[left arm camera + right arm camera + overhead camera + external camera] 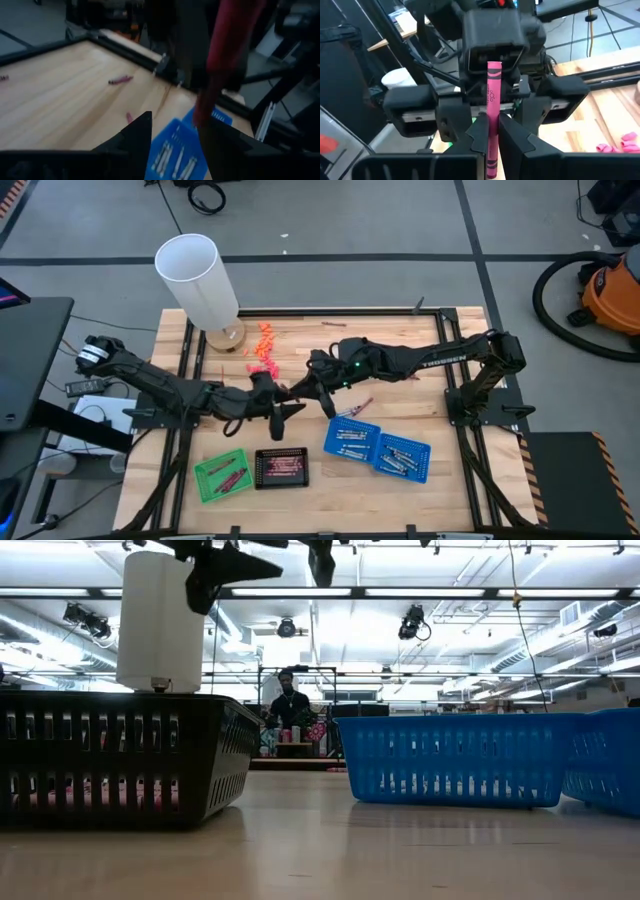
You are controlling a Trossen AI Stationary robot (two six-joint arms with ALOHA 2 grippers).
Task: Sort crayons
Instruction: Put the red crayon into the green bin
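Note:
Above the middle of the table my right gripper [492,131] is shut on a magenta crayon [493,95], facing my left gripper [287,408]. My left gripper [175,125] is open; in the right wrist view its fingers [452,117] stand on either side of the crayon with a gap on each side. The crayon [227,55] shows blurred in front of the left wrist camera. More crayons lie in the blue baskets [352,439], the green basket [222,475] and the black basket [281,468]. Several loose crayons lie on the table. My right gripper pinches the crayon's lower part [492,142] between its two fingers. The fingers come roughly level from the table's right side. Most of the crayon sticks up past the fingers, upright in the wrist view, and is lifted clear of the table.
A tall white cylinder [200,280] stands on a wooden base at the far left, with a heap of orange-pink pieces [263,345] beside it. Another crayon [333,324] lies near the far edge. A second blue basket [402,456] sits at the near right. A person [288,705] stands far behind the table.

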